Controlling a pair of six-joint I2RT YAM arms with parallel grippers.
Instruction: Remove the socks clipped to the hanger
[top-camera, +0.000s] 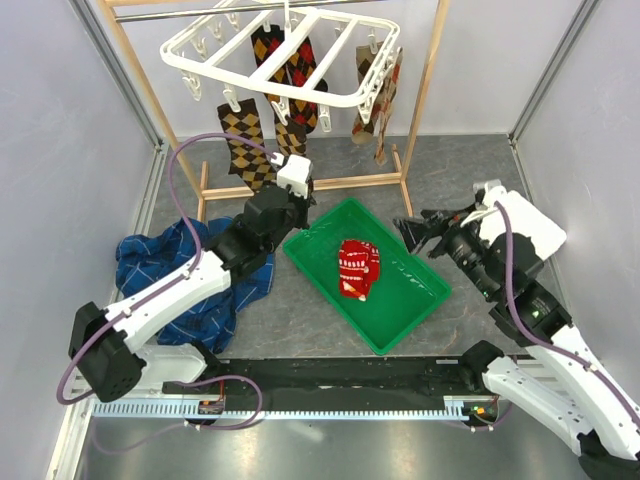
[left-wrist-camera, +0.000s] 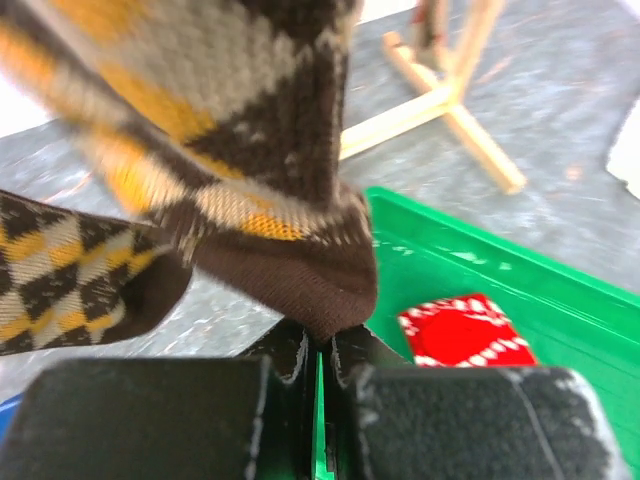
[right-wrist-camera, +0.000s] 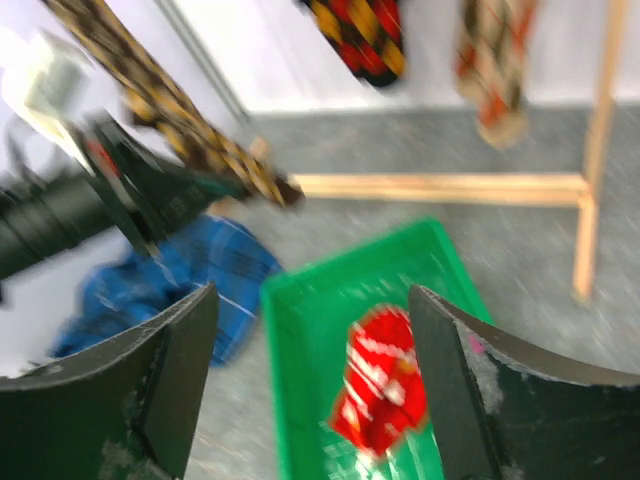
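One brown argyle sock (left-wrist-camera: 285, 265) toe pinched in left claw (left-wrist-camera: 320, 348); right claw (right-wrist-camera: 310, 300) agape, well apart

Top centre: white hanger (top-camera: 335, 100). Hanging: brown-tan argyle socks (top-camera: 243, 140); black-red-yellow argyle sock (top-camera: 303, 75). Centre: green tray (top-camera: 410, 300), red sock (top-camera: 358, 268) with white pattern. Left: blue plaid cloth (top-camera: 160, 265).

Wooden rack (top-camera: 350, 183) base and hanging socks (top-camera: 247, 150) obstruct the far side. Green tray (top-camera: 405, 290) fills the centre, blue cloth (top-camera: 160, 265) the left. Far-right floor (top-camera: 470, 165) is passable.
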